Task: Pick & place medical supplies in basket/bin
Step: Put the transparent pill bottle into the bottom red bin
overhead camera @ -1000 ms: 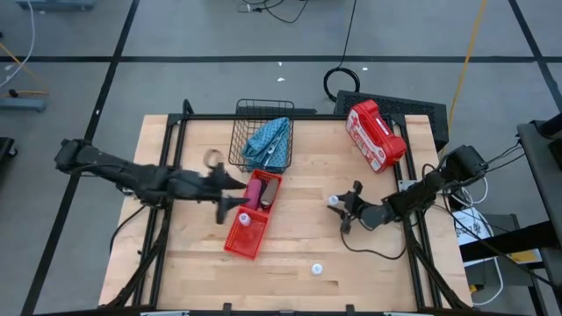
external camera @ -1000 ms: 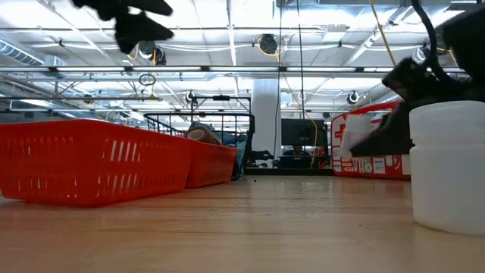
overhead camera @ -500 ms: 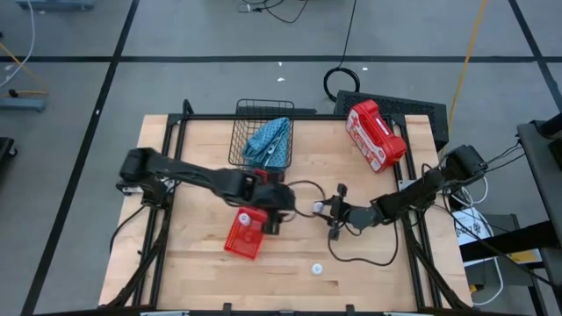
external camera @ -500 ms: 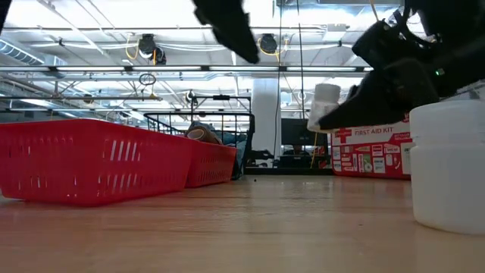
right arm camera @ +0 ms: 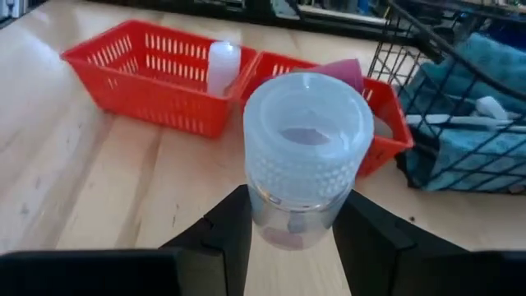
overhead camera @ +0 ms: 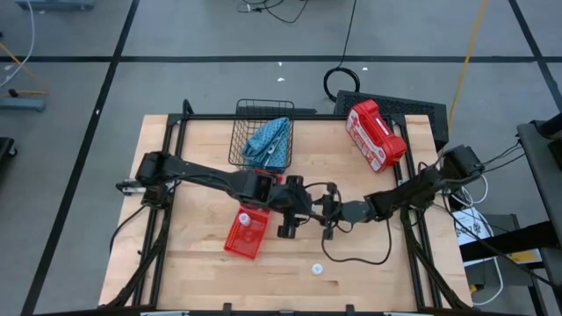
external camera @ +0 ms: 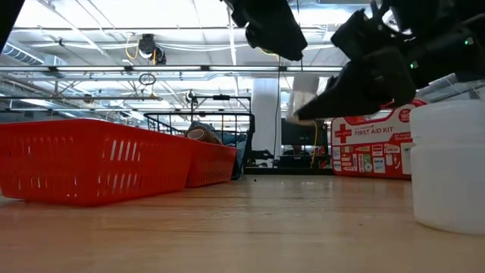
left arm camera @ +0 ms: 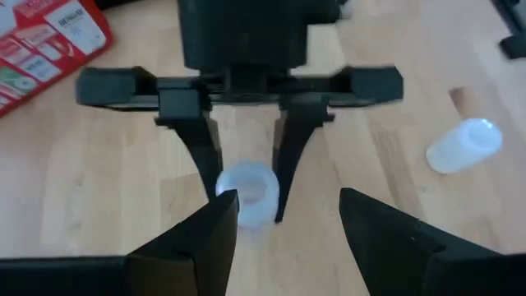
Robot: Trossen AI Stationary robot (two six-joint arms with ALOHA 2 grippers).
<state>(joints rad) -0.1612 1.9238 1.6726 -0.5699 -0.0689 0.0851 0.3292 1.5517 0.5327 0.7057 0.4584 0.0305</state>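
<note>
The right gripper (right arm camera: pixel 288 238) holds a white vial (right arm camera: pixel 306 156) clamped between its fingers, above the surface. The left gripper (left arm camera: pixel 283 222) faces it, fingers spread. Handing over should go slowly; the red bins (right arm camera: pixel 148 74) lie beyond.

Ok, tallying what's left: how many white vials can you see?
3: held vial in the right claw, bin vial in a red bin, loose vial on the table. Others may be hidden.
</note>
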